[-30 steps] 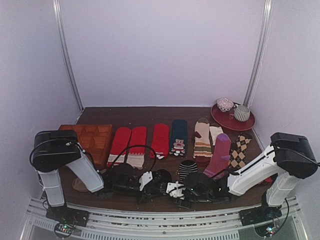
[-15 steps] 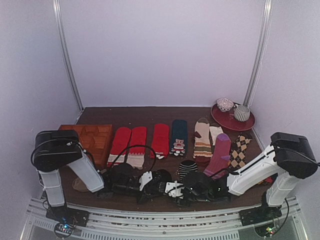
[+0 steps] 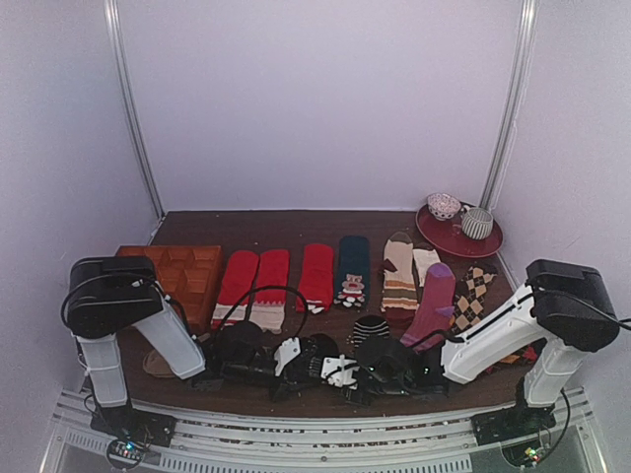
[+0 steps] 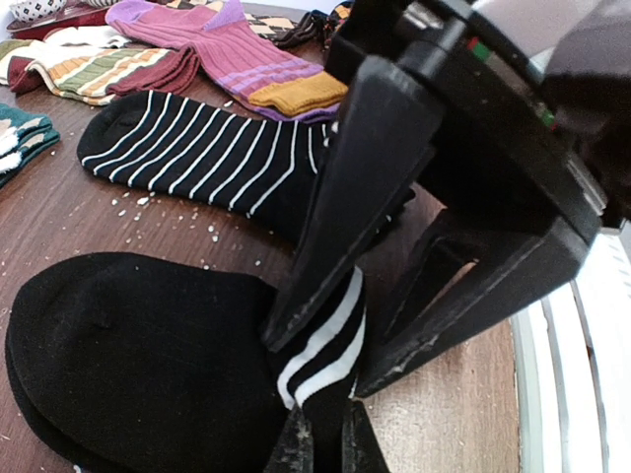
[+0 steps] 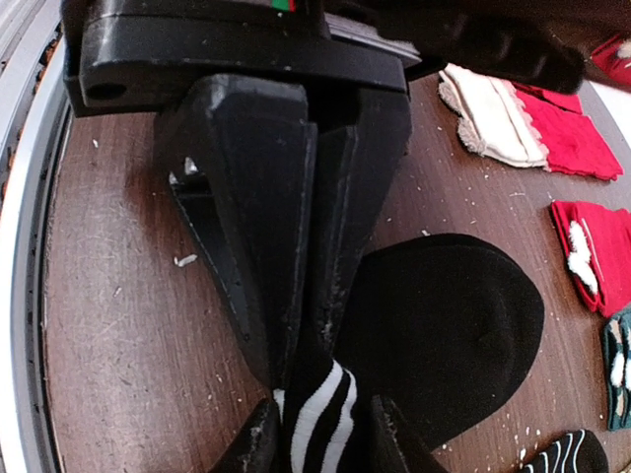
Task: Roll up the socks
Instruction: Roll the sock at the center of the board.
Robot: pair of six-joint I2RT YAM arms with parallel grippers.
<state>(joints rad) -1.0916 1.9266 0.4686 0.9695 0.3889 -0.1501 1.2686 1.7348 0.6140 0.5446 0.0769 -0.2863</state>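
Observation:
The mostly black sock (image 4: 128, 365) lies flat near the table's front, also in the right wrist view (image 5: 444, 335) and the top view (image 3: 315, 347). Its white-banded cuff (image 4: 320, 350) is bunched upright between the two grippers. My left gripper (image 4: 328, 448) is shut on the cuff, fingers nearly together, as the right wrist view (image 5: 296, 370) shows. My right gripper (image 5: 320, 448) faces it with jaws partly apart, one either side of the cuff (image 5: 320, 414). The thinly striped sock (image 4: 197, 148) lies just behind, untouched, also in the top view (image 3: 370, 330).
A row of socks lies behind: red pairs (image 3: 254, 281), a dark green sock (image 3: 352, 266), a striped tan sock (image 3: 399, 276), a purple sock (image 4: 227, 59). An orange compartment tray (image 3: 182, 271) is at the left. A red plate (image 3: 458, 239) with cups is at the back right.
My right arm has slid left, bringing its gripper up to the left gripper at the sock's cuff. The left arm has stayed put.

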